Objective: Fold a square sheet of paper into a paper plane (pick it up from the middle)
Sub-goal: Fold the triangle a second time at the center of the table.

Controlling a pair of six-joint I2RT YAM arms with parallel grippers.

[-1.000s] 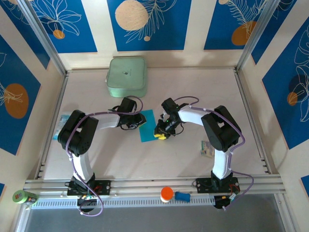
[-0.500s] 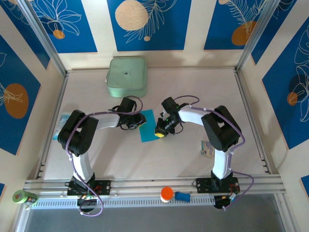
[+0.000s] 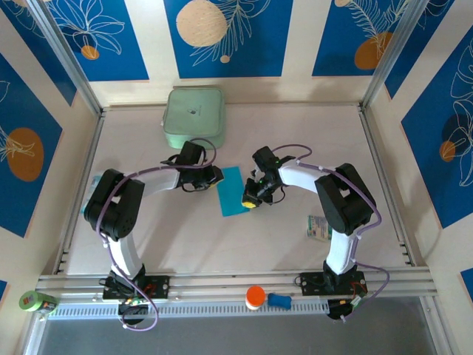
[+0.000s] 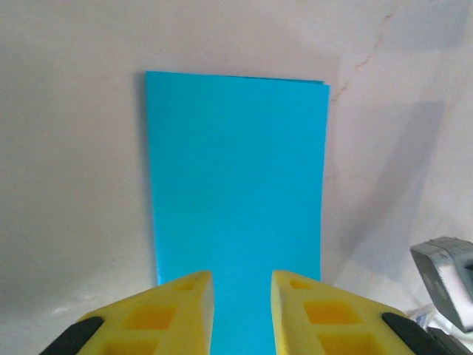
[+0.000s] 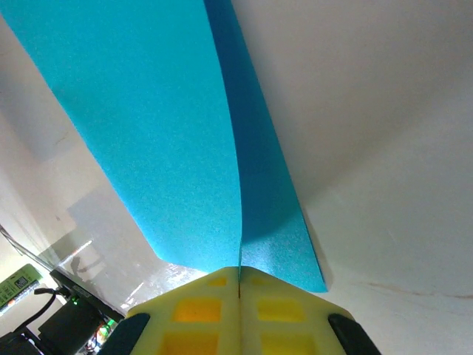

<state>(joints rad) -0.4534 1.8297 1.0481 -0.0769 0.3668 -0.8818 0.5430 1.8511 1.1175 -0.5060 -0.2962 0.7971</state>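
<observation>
At the bottom edge of the top view, a metal rail [image 3: 222,283] carries both arm bases. An orange-capped item [image 3: 255,297] and a small blue piece [image 3: 279,300] lie on the vented strip in front of it. A green cylinder [image 3: 35,301] lies at the lower left corner.

Beyond the rail is the desk [image 3: 222,240], pale beige, matte and mostly bare. One packet [image 3: 318,226] lies at centre right by the right arm. Another packet [image 3: 96,183] peeks out behind the left arm at centre left.

In the middle of the frame lies the paper [image 3: 233,191], cyan, folded into a narrow rectangle of two layers. The right claw [image 3: 248,201] is at its lower right edge. In the right wrist view this claw [image 5: 239,270] has its yellow fingers pressed fully together, pinching the edge of the paper [image 5: 162,133], whose top layer curves up off the desk.

The left claw [image 3: 216,176] is at the paper's upper left side. In its wrist view the claw [image 4: 242,285] stands a narrow gap apart over the near end of the paper [image 4: 236,185]. I cannot tell whether the tips touch it.

Farther back, a pale green box [image 3: 194,117] sits against the far edge at upper centre. Cream walls with blue panels [image 3: 222,29] enclose the desk, the panels drawn with white leaves and orange or cream discs. Metal posts [image 3: 395,48] slant up from the far corners.
</observation>
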